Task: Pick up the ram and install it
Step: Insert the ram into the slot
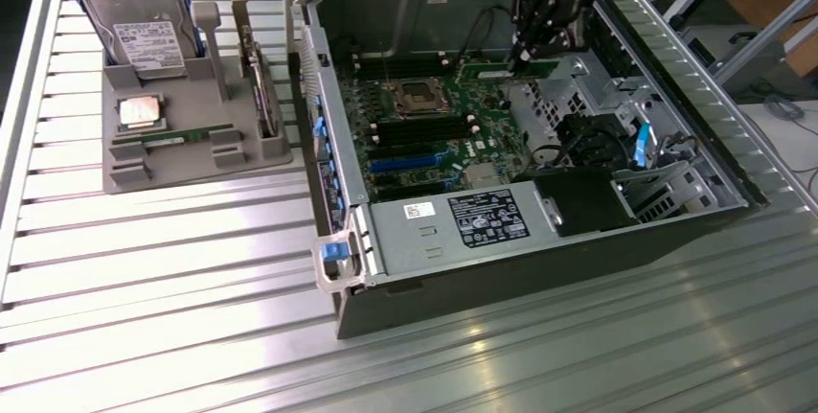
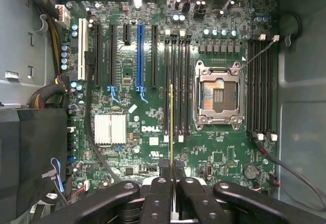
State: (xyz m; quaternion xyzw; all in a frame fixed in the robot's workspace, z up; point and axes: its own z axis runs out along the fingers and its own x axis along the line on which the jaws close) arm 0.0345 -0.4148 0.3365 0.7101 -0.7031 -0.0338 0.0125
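Gripper (image 2: 171, 170): black, hanging inside the open case (image 1: 665, 231) above the motherboard (image 2: 153, 132), fingers (image 2: 164, 169) pinched together on the ram (image 2: 171, 122). Ram: thin stick seen edge-on from the wrist view, held upright over the bank of black memory slots (image 2: 175, 86) beside the empty CPU socket (image 2: 218, 95); whether it touches a slot cannot be told. Second ram stick (image 1: 179, 135): lying in the grey holder (image 1: 167, 159) at the exterior view's left, well apart from the case. Same holder: hard drive (image 1: 138, 30) standing at the back, silver CPU (image 1: 141, 111) in front of it. Case: on its side on the ribbed metal table (image 1: 153, 317).
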